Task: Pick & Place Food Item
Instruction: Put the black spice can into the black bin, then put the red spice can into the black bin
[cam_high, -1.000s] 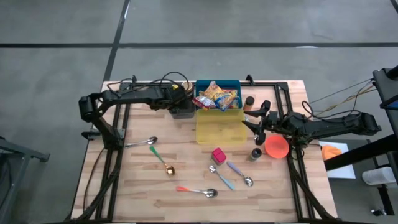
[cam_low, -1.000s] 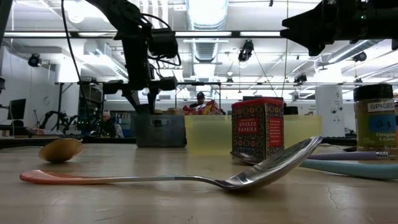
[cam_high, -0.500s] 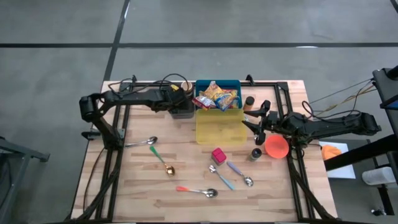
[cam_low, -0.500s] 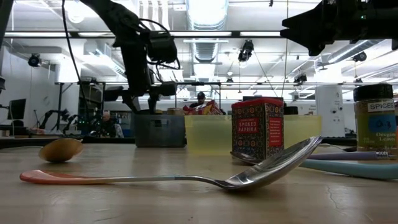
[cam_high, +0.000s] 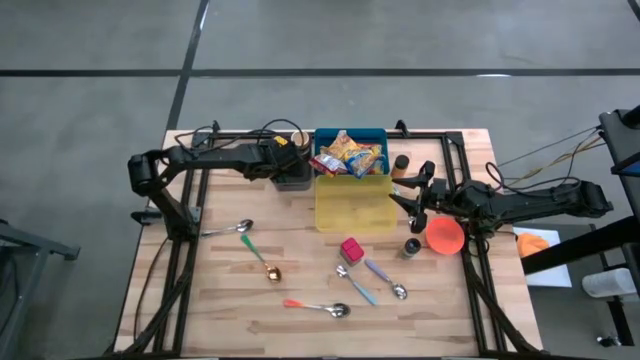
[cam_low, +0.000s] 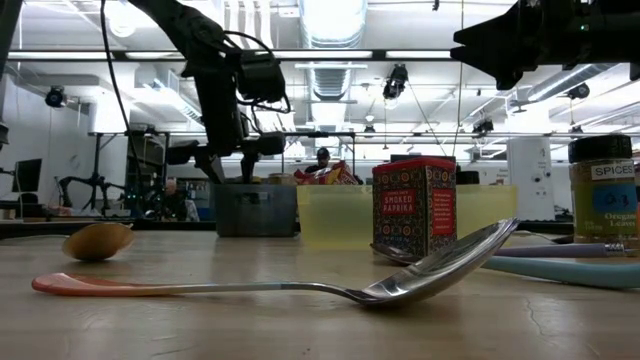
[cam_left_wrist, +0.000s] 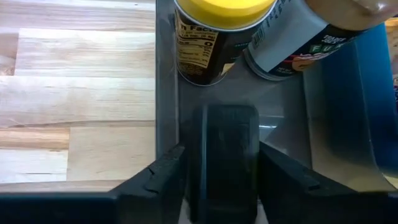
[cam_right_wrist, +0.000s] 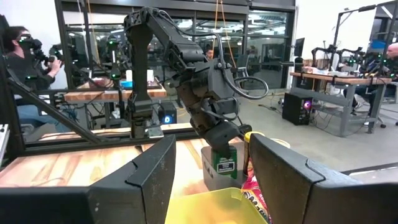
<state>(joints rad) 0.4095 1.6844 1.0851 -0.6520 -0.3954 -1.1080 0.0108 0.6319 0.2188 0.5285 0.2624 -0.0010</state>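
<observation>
A dark food container (cam_left_wrist: 227, 155) is seen standing in the grey bin (cam_high: 293, 178) at upper centre, between the released jaws of the left gripper (cam_left_wrist: 221, 186); placement is judged nearly done, withdrawal is left

The right gripper (cam_right_wrist: 205, 180) is parked open

It was a robotics lab: beyond the wooden table (cam_low: 300, 300) stood workbenches (cam_right_wrist: 99, 93) with monitors, other robot arms (cam_right_wrist: 323, 50), ceiling strip lights (cam_low: 330, 20), and seated people (cam_right_wrist: 28, 68).
</observation>
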